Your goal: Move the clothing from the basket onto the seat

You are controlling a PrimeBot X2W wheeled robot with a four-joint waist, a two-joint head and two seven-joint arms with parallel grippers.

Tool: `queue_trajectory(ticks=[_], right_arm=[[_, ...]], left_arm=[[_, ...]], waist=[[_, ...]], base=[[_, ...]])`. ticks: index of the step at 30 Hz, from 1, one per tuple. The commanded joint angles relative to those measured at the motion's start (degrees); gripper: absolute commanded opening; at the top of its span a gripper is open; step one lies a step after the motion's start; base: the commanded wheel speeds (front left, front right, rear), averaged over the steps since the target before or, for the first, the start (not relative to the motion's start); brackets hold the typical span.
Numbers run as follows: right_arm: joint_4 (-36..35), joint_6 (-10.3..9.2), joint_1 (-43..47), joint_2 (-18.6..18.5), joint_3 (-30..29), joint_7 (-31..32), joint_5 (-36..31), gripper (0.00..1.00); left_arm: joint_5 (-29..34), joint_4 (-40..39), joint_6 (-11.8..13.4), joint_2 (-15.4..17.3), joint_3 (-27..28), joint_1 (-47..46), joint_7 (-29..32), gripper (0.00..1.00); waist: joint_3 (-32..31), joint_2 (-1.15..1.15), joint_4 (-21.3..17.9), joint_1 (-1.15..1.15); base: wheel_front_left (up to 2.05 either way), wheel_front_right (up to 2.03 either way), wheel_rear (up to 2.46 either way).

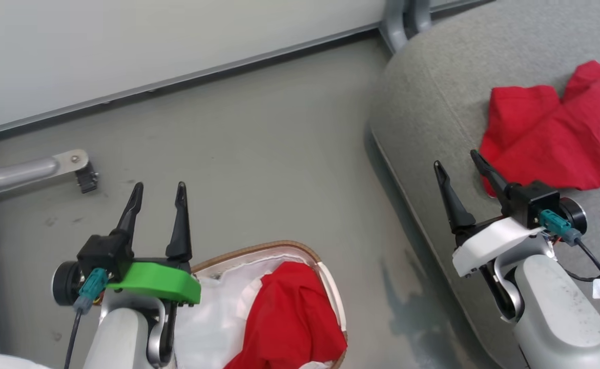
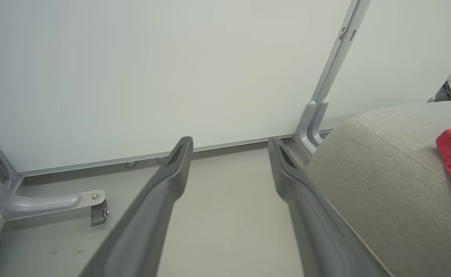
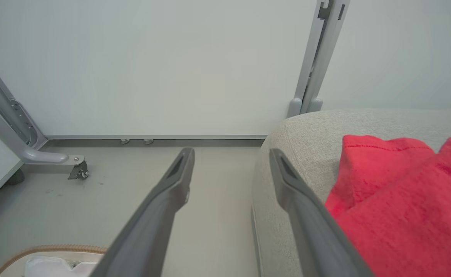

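- Left, nearest me in the head view, the left tool [image 1: 159, 185] hangs over the floor [image 1: 259, 154] beside the basket [image 1: 259, 247], its two dark fingers spread with nothing between them.
- In the left wrist view the same left tool [image 2: 230, 142] stands wide apart, with only bare floor showing through the gap.
- The basket sits on the floor at the bottom of my head view, its brown rim curving round a white liner [image 1: 212, 307].
- One red garment [image 1: 289, 312] lies crumpled inside the basket, on the side toward the seat [image 1: 433, 92].
- The right tool [image 1: 456, 159] is over the near edge of the seat, fingers parted and holding nothing.
- From the right wrist view, the right tool [image 3: 231, 152] is spread; the gap between its fingers frames floor and the seat's rounded corner [image 3: 298, 130].
- The other red garment [image 1: 545, 133] lies rumpled on the seat, just beside the right tool's outer finger; I cannot tell whether the finger touches the cloth.
- That other red garment [image 3: 402, 192] looms large in the right wrist view, and the basket rim [image 3: 52, 249] peeks in at the bottom left.
- Farther off, a grey foot with a caster [image 1: 82, 171] rests on the floor.
- Farthest, a pale wall panel [image 1: 125, 41] and a grey post [image 1: 402, 20] stand behind the seat.
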Motion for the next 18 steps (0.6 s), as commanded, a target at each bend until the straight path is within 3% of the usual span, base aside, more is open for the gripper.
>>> queue_trajectory(ticks=[1,9,18], right_arm=[[-0.32,-0.08,1.57,0.44,-0.29,-0.29,-0.69,1.0],[-1.32,-0.08,5.79,2.56,-2.24,-0.29,-2.95,1.0],[-0.67,-0.07,10.44,4.23,-4.07,-0.29,-2.05,1.0]], left_arm=[[0.26,-0.24,0.85,-0.02,0.8,1.76,0.03,1.0],[1.68,0.09,2.47,0.0,3.31,6.02,0.03,1.0],[1.94,-0.23,2.19,0.03,5.97,11.42,0.03,1.0]], waist=[[-2.42,0.0,3.8,0.0],[-5.31,0.0,8.3,0.0],[-9.52,0.0,9.33,0.0]], base=[[0.0,0.0,0.0],[0.0,0.0,0.0],[0.0,0.0,0.0]])
